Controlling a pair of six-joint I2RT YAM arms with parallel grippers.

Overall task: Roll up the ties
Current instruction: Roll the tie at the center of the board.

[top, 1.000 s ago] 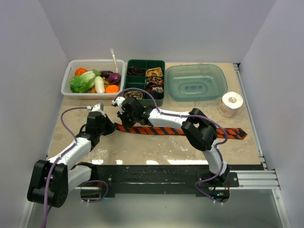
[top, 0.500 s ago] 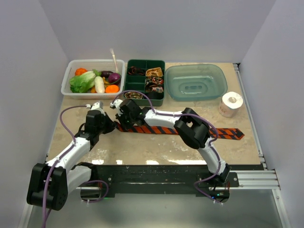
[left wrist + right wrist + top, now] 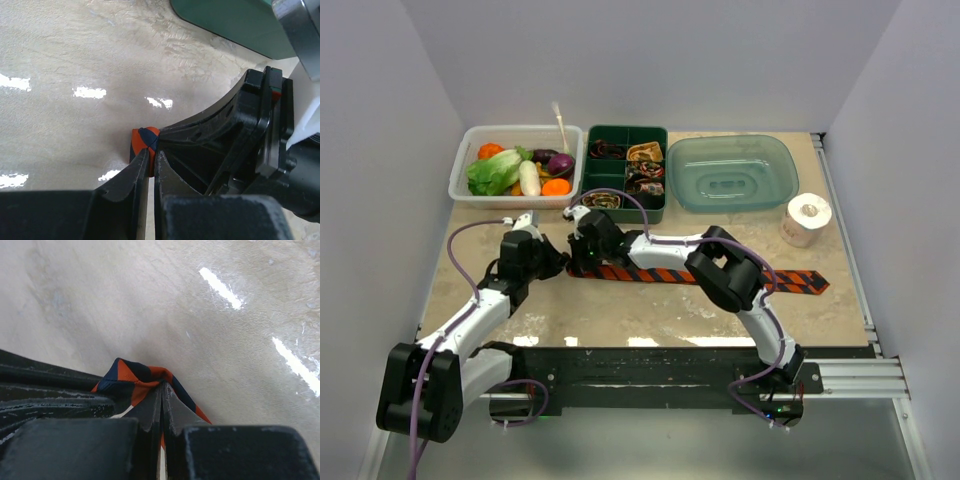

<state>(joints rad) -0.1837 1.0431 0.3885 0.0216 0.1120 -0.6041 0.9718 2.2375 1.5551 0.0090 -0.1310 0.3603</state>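
Observation:
The orange-and-black striped tie (image 3: pixel 710 276) lies across the table, its pointed end at the right (image 3: pixel 817 286). Its left end is folded over where both grippers meet. My left gripper (image 3: pixel 560 262) is shut on that folded end, which shows orange and dark blue at its tips in the left wrist view (image 3: pixel 145 145). My right gripper (image 3: pixel 582 262) is shut on the same fold, and the cloth bunches at its tips in the right wrist view (image 3: pixel 145 380). Small rolled ties (image 3: pixel 645 152) sit in the green divided box (image 3: pixel 624 200).
A clear bin of toy vegetables (image 3: pixel 517 165) stands at the back left. A teal bowl (image 3: pixel 732 171) stands at the back right, with a white paper roll (image 3: pixel 807 218) beside it. The right arm's elbow (image 3: pixel 725 272) hangs over the tie's middle.
Both grippers have stayed at the tie's left end, which has barely moved. The pointed right end has slid left. The right arm's elbow has shifted left.

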